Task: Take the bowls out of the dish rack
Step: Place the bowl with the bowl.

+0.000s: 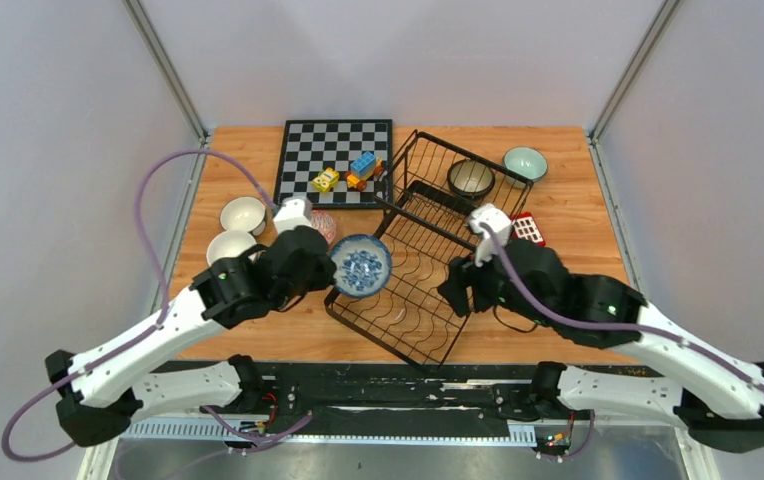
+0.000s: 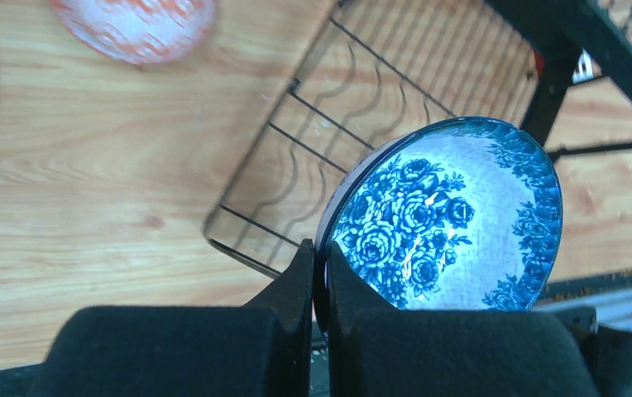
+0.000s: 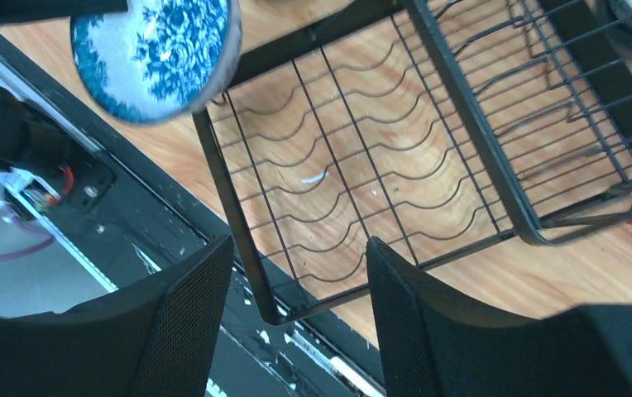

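Left wrist: left gripper [image 2: 319,266] pinches the bowl [image 2: 449,215] rim; glazed, likely slippery, fragile. Right gripper [image 3: 298,273] spread, empty.

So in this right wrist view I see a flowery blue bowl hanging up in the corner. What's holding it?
Observer: The left gripper is shut on the rim of the blue-and-white bowl.
Operator: Are any bowls in the rack?
Observer: One dark bowl sits in the far section of the dish rack.
Operator: Is anything outside it on my side?
Observer: A mint bowl stands on the table, just past the rack's far right corner.
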{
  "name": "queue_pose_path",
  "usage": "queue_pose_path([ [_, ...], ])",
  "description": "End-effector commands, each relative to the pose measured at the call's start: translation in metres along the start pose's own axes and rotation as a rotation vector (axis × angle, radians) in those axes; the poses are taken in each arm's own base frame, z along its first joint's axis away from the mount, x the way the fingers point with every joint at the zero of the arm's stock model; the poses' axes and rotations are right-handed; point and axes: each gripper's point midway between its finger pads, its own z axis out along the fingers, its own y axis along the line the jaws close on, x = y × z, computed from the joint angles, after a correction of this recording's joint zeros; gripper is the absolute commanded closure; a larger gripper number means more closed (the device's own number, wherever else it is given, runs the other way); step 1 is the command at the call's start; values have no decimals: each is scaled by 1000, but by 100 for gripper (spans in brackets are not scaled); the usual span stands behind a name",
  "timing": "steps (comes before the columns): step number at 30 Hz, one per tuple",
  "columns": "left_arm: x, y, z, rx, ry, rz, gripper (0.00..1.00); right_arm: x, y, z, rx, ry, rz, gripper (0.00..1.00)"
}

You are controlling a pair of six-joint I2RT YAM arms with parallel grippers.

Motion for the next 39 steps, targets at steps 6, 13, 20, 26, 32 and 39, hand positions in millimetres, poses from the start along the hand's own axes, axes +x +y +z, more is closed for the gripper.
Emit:
queue_pose_path([
  [6, -52, 63, 8, -139, -98, -66, 100, 13, -16, -11, -84, -285, 119, 36],
  [13, -77, 97, 40, -236, -134, -153, 100, 48, 1, 9, -170, -189, 158, 37],
  [20, -82, 130, 76, -271, -148, -193, 100, 77, -11, 20, -86, -73, 173, 36],
  [26, -97, 142, 87, -305, -150, -135, 100, 85, -20, 25, -45, -85, 206, 37],
  [32, -109, 143, 94, -293, -180, -99, 100, 85, -26, 28, -28, -137, 222, 36],
  [39, -114, 149, 112, -250, -101, -150, 100, 75, -29, 27, -25, -197, 187, 37],
])
